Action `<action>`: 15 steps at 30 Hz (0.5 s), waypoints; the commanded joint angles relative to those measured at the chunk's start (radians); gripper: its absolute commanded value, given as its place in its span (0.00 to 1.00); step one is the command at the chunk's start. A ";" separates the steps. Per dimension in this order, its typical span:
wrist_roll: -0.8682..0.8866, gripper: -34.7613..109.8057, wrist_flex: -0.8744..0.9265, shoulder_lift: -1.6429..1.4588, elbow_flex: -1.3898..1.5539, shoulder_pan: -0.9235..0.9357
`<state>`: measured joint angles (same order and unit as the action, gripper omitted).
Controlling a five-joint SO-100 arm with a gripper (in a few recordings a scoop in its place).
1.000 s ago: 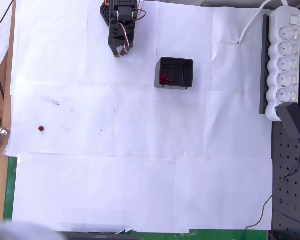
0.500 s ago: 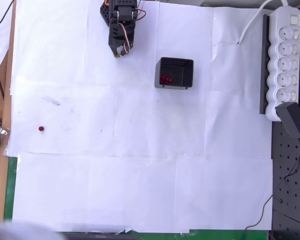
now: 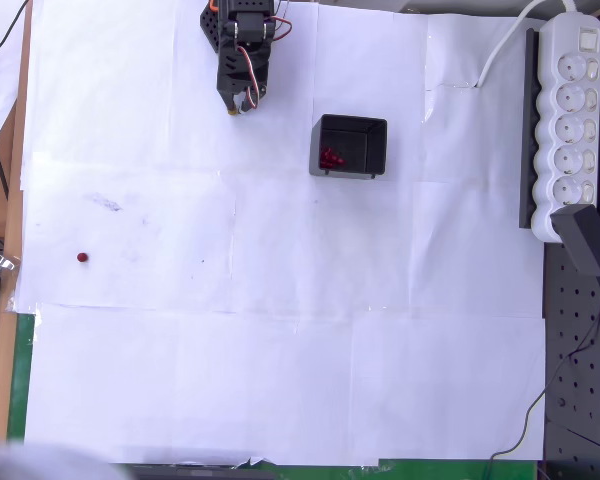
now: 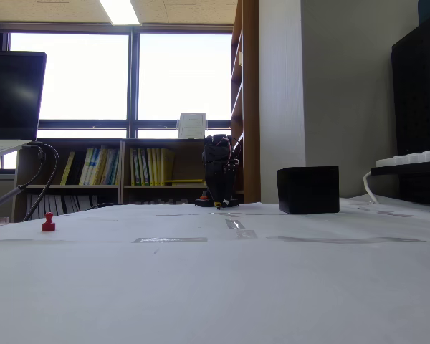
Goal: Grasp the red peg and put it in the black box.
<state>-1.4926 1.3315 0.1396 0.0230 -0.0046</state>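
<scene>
My pincer [image 3: 238, 103] looks clenched & empty near the black box [image 3: 349, 146]; red peg [image 3: 82, 257] sits far left on counter, so I should open wide before descending.

This looks like an office or university lab. In the fixed view, low bookshelves [image 4: 122, 168] full of books run under wide windows [image 4: 129, 75] at 12 o'clock, with a ceiling strip light [image 4: 118, 11] above and a tall wooden shelf unit [image 4: 245, 93] beside them. The counter [image 3: 280, 350] is papered in taped white sheets, with a white power strip [image 3: 568, 110] and black pegboard [image 3: 580, 380] at 3 o'clock.
</scene>
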 commanded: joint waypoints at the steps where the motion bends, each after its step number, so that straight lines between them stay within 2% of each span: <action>1: -0.003 0.24 0.095 0.086 -0.084 -0.002; 13: -0.002 0.24 0.074 0.081 -0.084 0.009; 15: -0.107 0.24 0.072 0.058 -0.084 0.029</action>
<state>-1.4987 1.3315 0.1396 0.0230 -0.0046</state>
